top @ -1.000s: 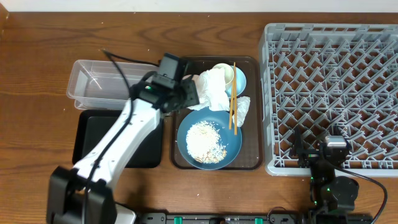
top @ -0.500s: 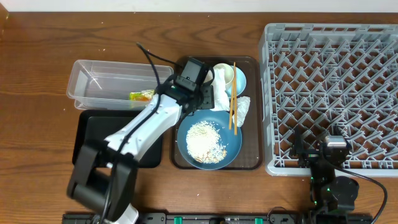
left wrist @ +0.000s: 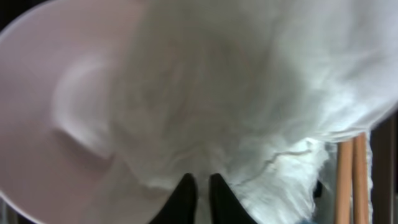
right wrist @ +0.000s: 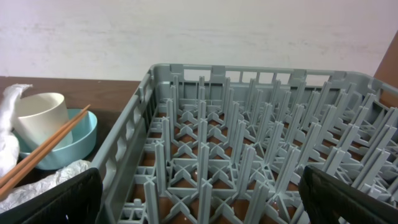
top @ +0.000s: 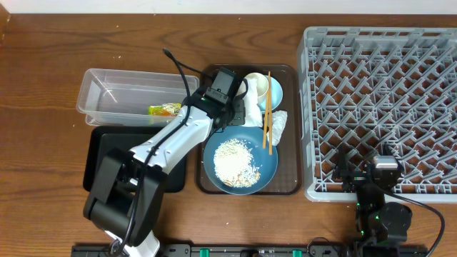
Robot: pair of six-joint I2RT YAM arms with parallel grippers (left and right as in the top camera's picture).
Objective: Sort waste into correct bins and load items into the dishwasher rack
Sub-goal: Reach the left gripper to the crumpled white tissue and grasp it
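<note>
My left gripper [top: 233,108] is over the brown tray, fingertips [left wrist: 198,190] nearly together and pinching a crumpled white napkin [top: 251,103] [left wrist: 261,81] that lies partly in a pinkish-white bowl [left wrist: 50,130]. A second napkin [top: 278,126] lies beside the chopsticks [top: 267,107], which rest across the light-blue dish [top: 277,94] and the cream cup [top: 258,83]. The dark-blue plate [top: 240,163] holds rice-like grains. The yellow-green wrapper [top: 165,110] lies in the clear tub [top: 107,96]. My right gripper [right wrist: 199,205] is open and empty over the grey rack's [top: 385,100] front edge.
The black tray [top: 107,160] sits in front of the clear tub, partly under my left arm. The brown serving tray [top: 291,164] lies between the bins and the rack. In the right wrist view the cup [right wrist: 40,115] and dish [right wrist: 74,137] stand left of the rack wall [right wrist: 127,149].
My left arm swung right and the gripper moved from the tub side onto the napkin at the tray's back. The wrapper now shows in the clear tub. The right arm has not moved.
</note>
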